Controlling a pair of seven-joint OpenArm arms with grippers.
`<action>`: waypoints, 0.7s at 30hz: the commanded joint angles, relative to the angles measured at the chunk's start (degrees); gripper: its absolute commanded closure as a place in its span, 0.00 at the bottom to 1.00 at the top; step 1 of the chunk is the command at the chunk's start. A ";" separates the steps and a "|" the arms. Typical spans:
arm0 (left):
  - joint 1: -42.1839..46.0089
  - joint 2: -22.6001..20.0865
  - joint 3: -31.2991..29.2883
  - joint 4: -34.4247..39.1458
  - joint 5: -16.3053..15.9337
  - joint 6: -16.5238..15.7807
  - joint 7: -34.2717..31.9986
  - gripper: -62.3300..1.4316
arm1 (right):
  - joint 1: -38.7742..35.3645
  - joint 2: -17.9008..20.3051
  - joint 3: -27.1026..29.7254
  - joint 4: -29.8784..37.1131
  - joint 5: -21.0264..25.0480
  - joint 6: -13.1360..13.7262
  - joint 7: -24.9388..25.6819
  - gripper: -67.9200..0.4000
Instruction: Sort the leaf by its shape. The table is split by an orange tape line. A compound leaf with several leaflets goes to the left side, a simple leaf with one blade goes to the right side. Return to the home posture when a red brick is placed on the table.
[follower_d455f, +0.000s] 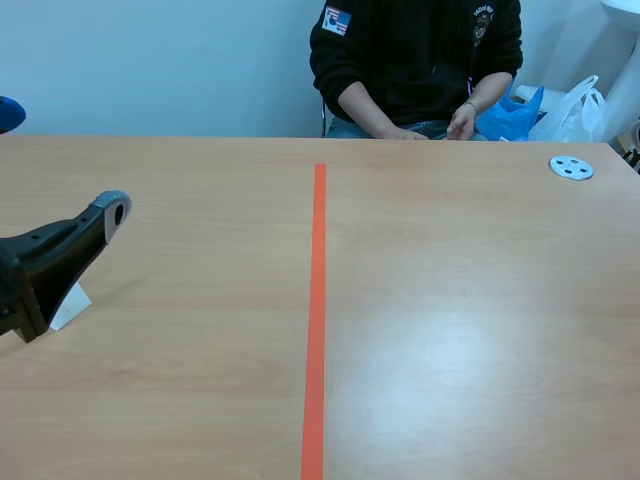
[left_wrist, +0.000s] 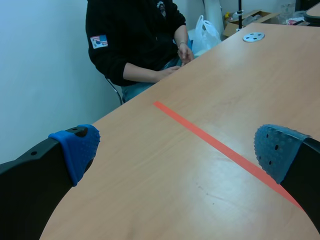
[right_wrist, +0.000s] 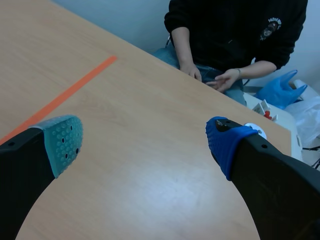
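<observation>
Presently no leaf lies anywhere on the counter — none shows in the scene view or in either wrist view, and no red brick either. Left arm: low at the near left, well apart from the orange tape line. The left jaws are released, with the blue pads wide apart and only bare wood between them. The right jaws are likewise released, a grey-green pad and a blue pad spread over bare wood right of the line; that arm is outside the scene view.

Step in hand, as judged: waiting for a leaf. To do it well, hold both arms clear of the middle and watch the person's hands at the far edge, from which a leaf would likely come. Once a leaf lies flat, count the blades before choosing a side — several leaflets go left, one blade goes right. Grip at the stalk or a raised edge, since a thin leaf on smooth wood offers little to pinch.

Surface: pale, smooth wood laminate with a soft sheen on the right half. A small white wedge sits under the left arm, and a white perforated disc lies at the far right.

Room: pale blue wall; a person in a dark top seated across; a white bag and a blue bag beyond the far right corner.
</observation>
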 joint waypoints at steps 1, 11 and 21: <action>0.15 0.00 -0.63 0.81 -0.61 0.37 -0.83 0.00 | 0.66 0.61 0.85 -1.16 2.03 0.09 0.13 0.26; 0.15 0.94 -0.68 0.81 -0.61 0.35 -0.83 0.00 | 0.66 1.09 0.81 -1.16 6.80 3.04 -3.30 0.26; 0.15 0.92 -0.68 0.74 -2.58 0.33 -0.70 0.00 | 0.68 1.07 0.81 -1.18 8.63 4.33 -2.43 0.12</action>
